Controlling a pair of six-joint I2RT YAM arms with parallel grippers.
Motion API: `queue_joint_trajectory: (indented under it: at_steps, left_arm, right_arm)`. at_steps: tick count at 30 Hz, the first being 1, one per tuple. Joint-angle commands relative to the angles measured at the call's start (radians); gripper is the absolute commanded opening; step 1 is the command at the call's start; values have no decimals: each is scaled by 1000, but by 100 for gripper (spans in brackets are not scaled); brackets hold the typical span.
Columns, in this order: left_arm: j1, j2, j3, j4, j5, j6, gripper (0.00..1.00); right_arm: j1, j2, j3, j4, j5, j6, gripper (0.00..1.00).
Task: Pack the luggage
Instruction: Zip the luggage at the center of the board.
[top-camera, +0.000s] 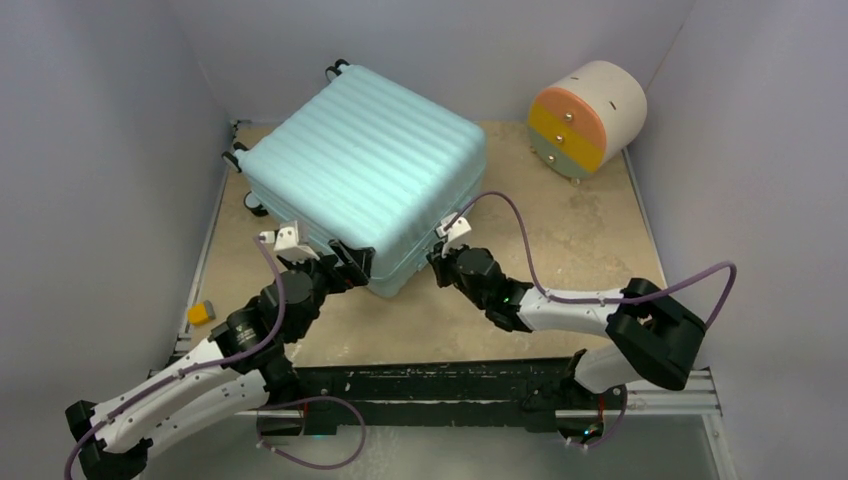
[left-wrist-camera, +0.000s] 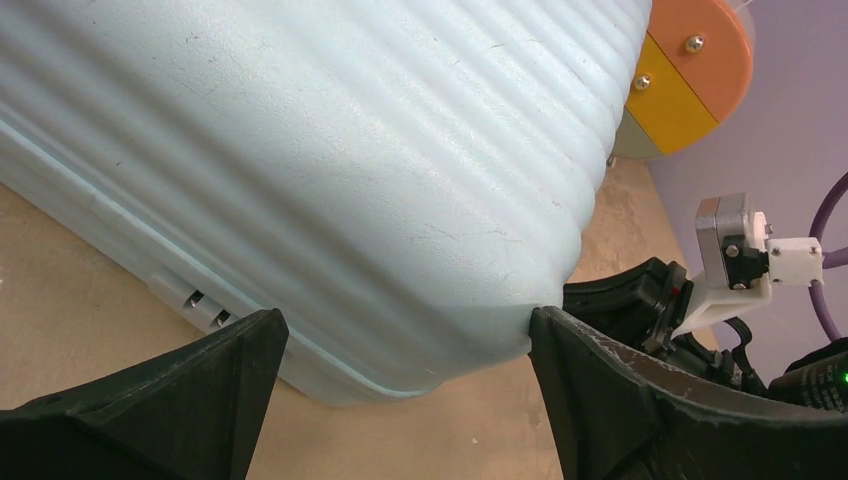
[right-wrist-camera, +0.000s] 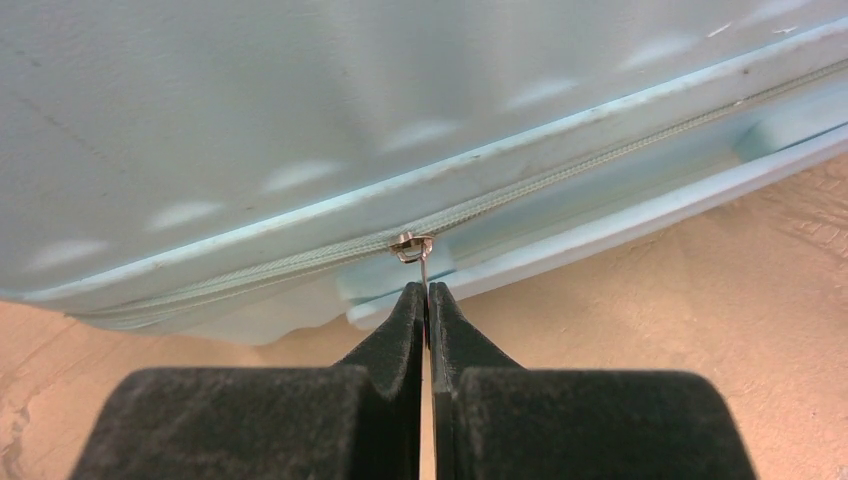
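So, stage: late, by my reading. The lid is down and the work is at the zipper.
Suitcase (top-camera: 365, 175): lies flat on the table (top-camera: 560, 250), ribbed shell up, wheels toward the far left, its near corner between the two arms.
Right gripper (right-wrist-camera: 427, 290): jaws pinched together on the small metal zipper pull (right-wrist-camera: 420, 258), at the seam on the suitcase's near side.
Left gripper (left-wrist-camera: 405, 330): jaws spread wide at the near corner, holding nothing; one finger sits right at the corner's edge.
Zipper (right-wrist-camera: 600, 165): teeth look joined on both sides of the pull, but I cannot tell how much of the whole seam is zipped.
Contents: hidden by the shut lid.
Left to do: probably pulling the zipper along whatever seam remains open.
Drawer unit (top-camera: 585, 118): far right corner, well apart from the suitcase.
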Motion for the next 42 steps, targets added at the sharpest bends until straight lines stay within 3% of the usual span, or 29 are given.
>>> queue_joint_trajectory:
  at_steps: [1, 16, 30, 42]
  left_arm:
    - [9, 43, -6, 42, -90, 48, 98]
    - [26, -2, -24, 16, -125, 16, 99]
    - [28, -71, -42, 2, -120, 5, 99]
    - [25, -119, -40, -30, -136, -1, 99]
  right_arm:
    - [-67, 20, 5, -38, 40, 10, 0]
    - [-250, 111, 60, -10, 233, 253, 0]
    - [-553, 252, 241, -98, 53, 300, 0]
    - [-619, 287, 283, 27, -80, 217, 0]
